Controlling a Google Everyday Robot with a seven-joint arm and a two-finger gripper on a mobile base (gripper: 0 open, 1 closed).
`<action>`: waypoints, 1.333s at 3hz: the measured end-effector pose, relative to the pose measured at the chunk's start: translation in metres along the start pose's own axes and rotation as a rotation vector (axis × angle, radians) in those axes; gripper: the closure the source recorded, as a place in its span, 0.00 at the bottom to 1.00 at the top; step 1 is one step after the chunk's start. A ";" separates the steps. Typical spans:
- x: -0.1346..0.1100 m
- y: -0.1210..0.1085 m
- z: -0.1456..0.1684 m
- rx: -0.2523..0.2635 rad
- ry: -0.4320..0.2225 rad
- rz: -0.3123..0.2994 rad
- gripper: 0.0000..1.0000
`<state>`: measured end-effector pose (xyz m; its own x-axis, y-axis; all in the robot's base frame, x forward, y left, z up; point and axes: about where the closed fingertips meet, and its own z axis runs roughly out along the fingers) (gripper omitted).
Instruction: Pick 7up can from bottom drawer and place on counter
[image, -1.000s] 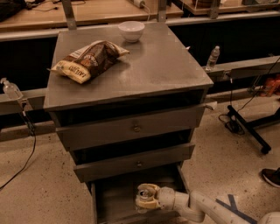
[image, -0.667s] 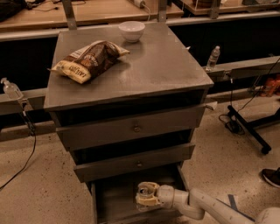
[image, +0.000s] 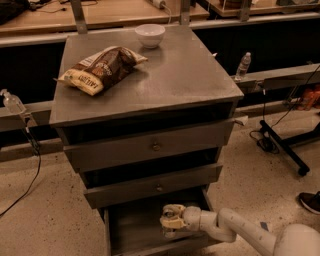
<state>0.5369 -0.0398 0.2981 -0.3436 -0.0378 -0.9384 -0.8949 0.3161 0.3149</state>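
Observation:
The bottom drawer (image: 132, 227) is pulled open at the foot of the grey cabinet, showing its dark floor. My gripper (image: 169, 218) reaches into it from the right on a white arm, low over the drawer's right part. The 7up can is hidden; I cannot make it out at the gripper or on the drawer floor. The counter (image: 175, 75) is the broad grey cabinet top above.
A brown snack bag (image: 100, 67) lies on the counter's left and a white bowl (image: 150, 35) at its back. Two upper drawer fronts with round knobs (image: 156, 146) jut out above the gripper. A water bottle (image: 243, 65) stands right; a black stand foot (image: 282, 147) lies on the floor.
The gripper has moved a little in the bottom drawer. The arm behind it has shifted slightly. Nothing else has moved.

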 end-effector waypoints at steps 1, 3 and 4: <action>0.008 -0.028 -0.005 -0.042 0.046 -0.006 1.00; 0.041 -0.060 0.010 -0.194 0.111 -0.022 1.00; 0.022 -0.088 0.002 -0.155 0.102 -0.079 1.00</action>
<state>0.6085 -0.0667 0.2491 -0.2908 -0.1552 -0.9441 -0.9506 0.1587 0.2667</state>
